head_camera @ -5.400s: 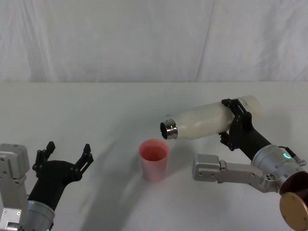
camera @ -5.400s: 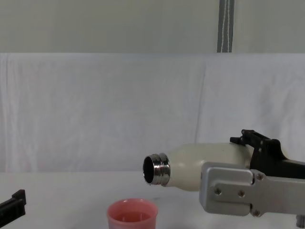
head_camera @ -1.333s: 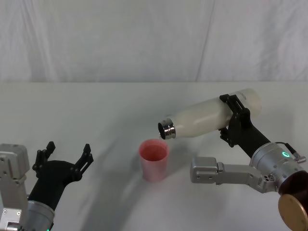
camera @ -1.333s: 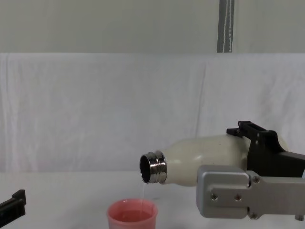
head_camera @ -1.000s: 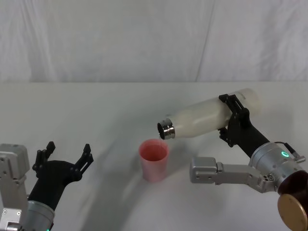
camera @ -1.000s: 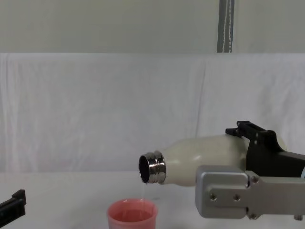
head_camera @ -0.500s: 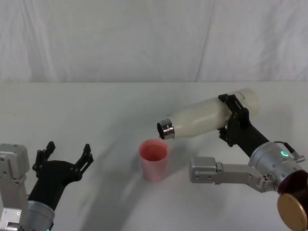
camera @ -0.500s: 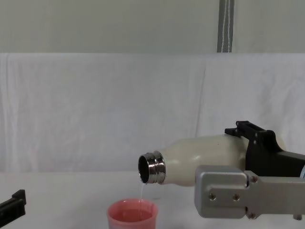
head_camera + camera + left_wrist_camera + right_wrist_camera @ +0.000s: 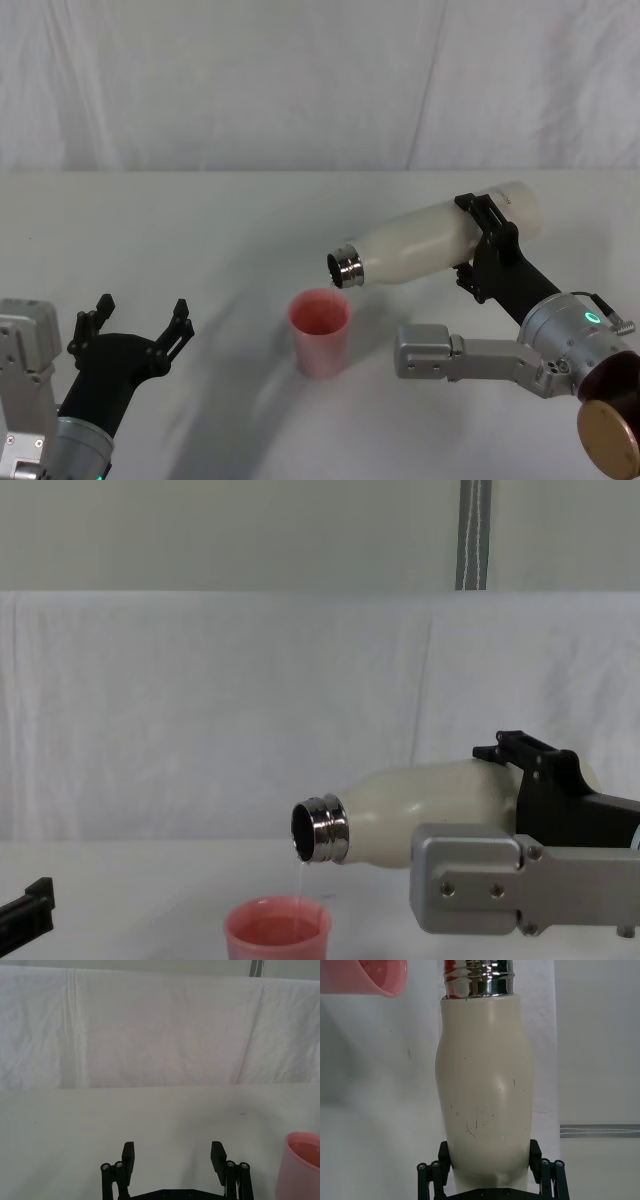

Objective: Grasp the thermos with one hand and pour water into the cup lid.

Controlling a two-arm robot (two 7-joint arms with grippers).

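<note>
My right gripper (image 9: 487, 237) is shut on the cream-white thermos (image 9: 430, 243), holding it tilted with its steel neck (image 9: 346, 269) pointing down toward the pink cup lid (image 9: 320, 332). In the chest view a thin stream of water falls from the thermos (image 9: 420, 813) into the cup lid (image 9: 277, 931). The right wrist view shows the thermos (image 9: 483, 1085) clamped between the right gripper (image 9: 490, 1167) fingers, with the cup lid (image 9: 370, 976) beyond the neck. My left gripper (image 9: 138, 322) stays parked at the near left, open with nothing in it. The left wrist view has the left gripper (image 9: 173, 1154) open and the cup lid (image 9: 302, 1165) off to its side.
The white table (image 9: 200, 230) carries the cup lid alone. A white cloth backdrop (image 9: 300, 80) closes off the far side. A grey pole (image 9: 472, 535) stands behind the cloth.
The thermos has tipped a little further down since the earliest frame and water now runs from its neck into the cup lid. Over the last second it has held nearly still.
</note>
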